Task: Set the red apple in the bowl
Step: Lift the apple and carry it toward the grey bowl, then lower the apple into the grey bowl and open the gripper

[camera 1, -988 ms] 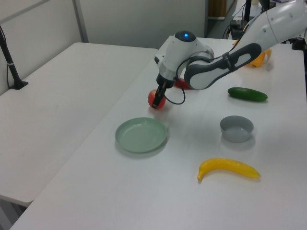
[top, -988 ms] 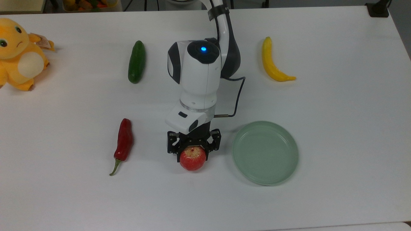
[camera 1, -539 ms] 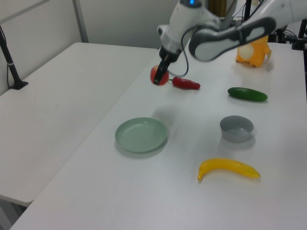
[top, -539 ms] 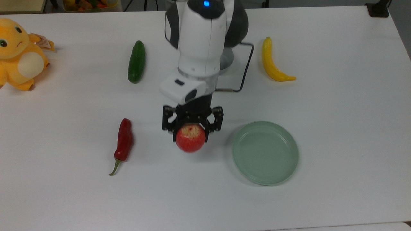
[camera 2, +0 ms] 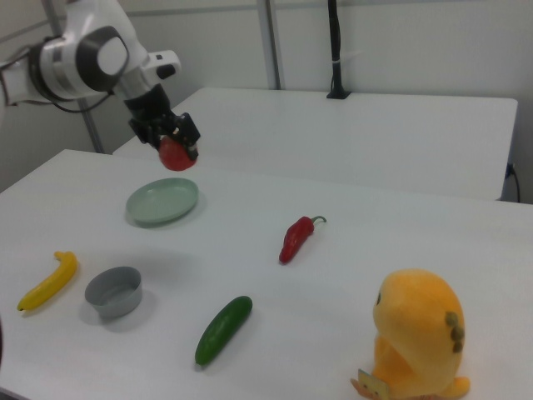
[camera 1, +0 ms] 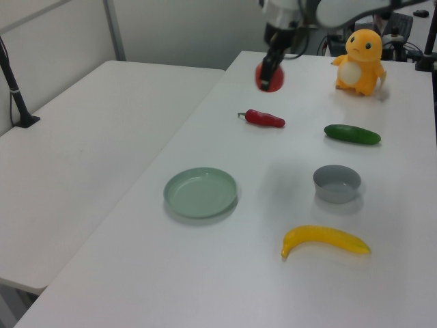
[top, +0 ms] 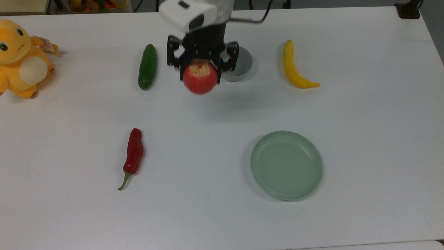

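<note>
- Aloft, the red apple hangs clear of the desk, its yellowish stem patch turned up toward the top view's camera
- The gripper has the apple pinched between its two black fingers, which press on opposite sides of the fruit; the apple bulges out below the fingertips
- The arm reaches in from the desk's far edge in the top view, its wrist tilted off straight down; in the right view the white and grey links bend in from the right view's upper left, with the hand tilted slightly over the apple
- The bowl, grey and deep, sits on the desk near the far edge in the top view, just beside the gripper on the top view's right and partly covered by it
- In the left view the bowl stands apart from the raised apple
- A cucumber lies on the other side of the apple, and a banana beyond the bowl
- A red chili pepper and a pale green plate lie nearer the desk's front edge in the top view
- A yellow plush toy sits at the desk's far left corner in the top view
</note>
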Action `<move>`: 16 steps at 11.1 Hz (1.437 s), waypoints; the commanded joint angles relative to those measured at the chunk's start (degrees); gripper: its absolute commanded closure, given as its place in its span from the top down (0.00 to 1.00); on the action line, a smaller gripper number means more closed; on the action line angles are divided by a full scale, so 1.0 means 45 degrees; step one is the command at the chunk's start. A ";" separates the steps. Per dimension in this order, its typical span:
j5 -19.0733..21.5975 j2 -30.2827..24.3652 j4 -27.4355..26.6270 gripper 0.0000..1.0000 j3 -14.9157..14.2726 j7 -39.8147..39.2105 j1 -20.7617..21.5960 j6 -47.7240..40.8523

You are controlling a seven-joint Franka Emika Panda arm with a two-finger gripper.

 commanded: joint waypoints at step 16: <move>0.1470 -0.2722 -0.8494 0.32 0.2041 -0.0573 0.0303 0.1313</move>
